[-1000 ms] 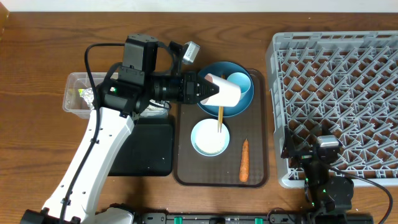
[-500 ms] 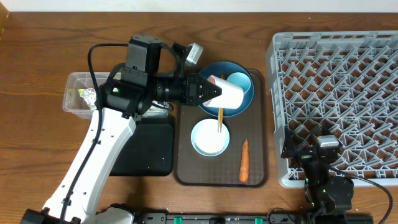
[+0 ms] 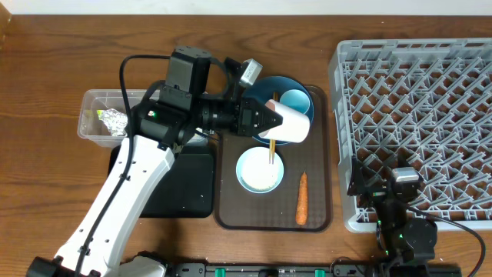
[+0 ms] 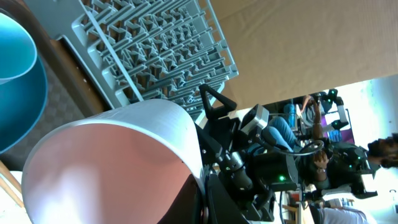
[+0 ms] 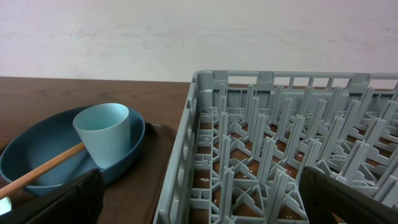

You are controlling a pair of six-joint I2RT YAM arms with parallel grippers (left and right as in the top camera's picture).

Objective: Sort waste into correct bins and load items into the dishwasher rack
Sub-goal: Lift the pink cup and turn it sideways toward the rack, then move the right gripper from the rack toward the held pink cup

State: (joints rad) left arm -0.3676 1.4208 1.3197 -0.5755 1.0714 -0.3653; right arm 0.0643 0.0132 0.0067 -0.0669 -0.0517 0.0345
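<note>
My left gripper (image 3: 267, 120) is shut on the pink cup (image 3: 290, 124) and holds it on its side above the large blue plate (image 3: 265, 87). The cup fills the left wrist view (image 4: 112, 168), with a jaw on its rim. The light blue cup (image 3: 295, 100) stands on the plate, also seen in the right wrist view (image 5: 106, 134). Wooden chopsticks (image 3: 271, 148) lean from the plate over the white bowl (image 3: 259, 171). An orange carrot (image 3: 302, 198) lies beside the bowl. My right gripper (image 5: 199, 208) is open and empty at the front left corner of the grey dishwasher rack (image 3: 419, 115).
Plate, bowl and carrot sit on a brown serving tray (image 3: 323, 208). The clear tub (image 3: 96, 104) at the left holds a foil wrapper (image 3: 114, 120). The black tray (image 3: 184, 188) lies in front of it, partly under my left arm.
My left gripper has moved to the right with the pink cup, farther over the blue plate toward the rack. The right arm has not moved.
</note>
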